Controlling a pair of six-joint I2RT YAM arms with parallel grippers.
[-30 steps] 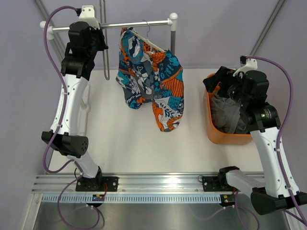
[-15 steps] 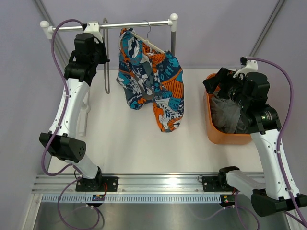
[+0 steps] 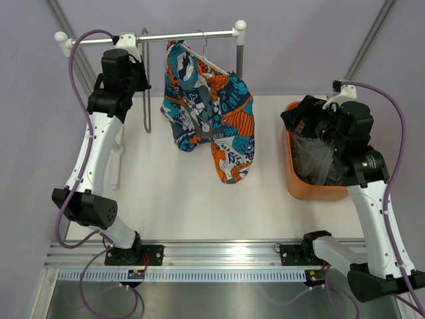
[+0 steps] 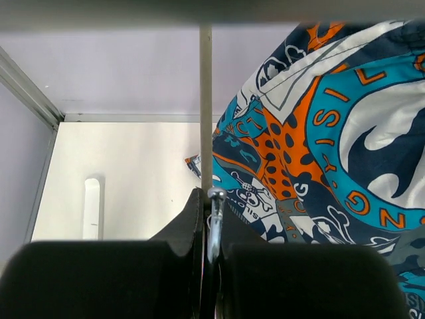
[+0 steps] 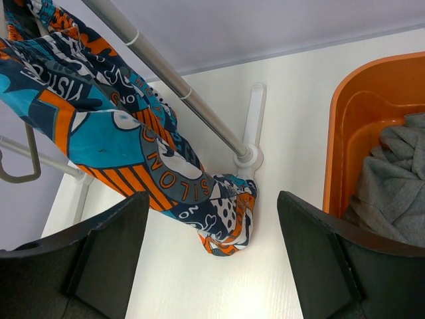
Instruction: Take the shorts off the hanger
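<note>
Hanging from the rail (image 3: 179, 34) at the bench's (image 3: 166, 193) twelve o'clock, the shorts (image 3: 209, 109) are draped over the hanger (image 3: 207, 60). Its wire hook is looped over that rail, and both printed legs dangle down. The longer leg drops toward the bench, and whether it touches is hard to call from above. Over at ten o'clock the left pincer (image 4: 207, 197) is up high, level with the rail and just left of the cloth. Its jaws are pressed tight together with a thin piece of metal visible between them. From its own camera a thin grey rod (image 4: 206, 100) rises straight up at twelve o'clock above the tips, and the shorts fill the view from one to four o'clock. Across at three o'clock, the right pincer (image 5: 212, 266) hovers with its fingers (image 5: 106, 256) spread wide and empty, well apart from the shorts. It sits over the far end of an orange bin (image 3: 292, 181). A grey cloth (image 3: 315, 159) lies crumpled inside that bin.
</note>
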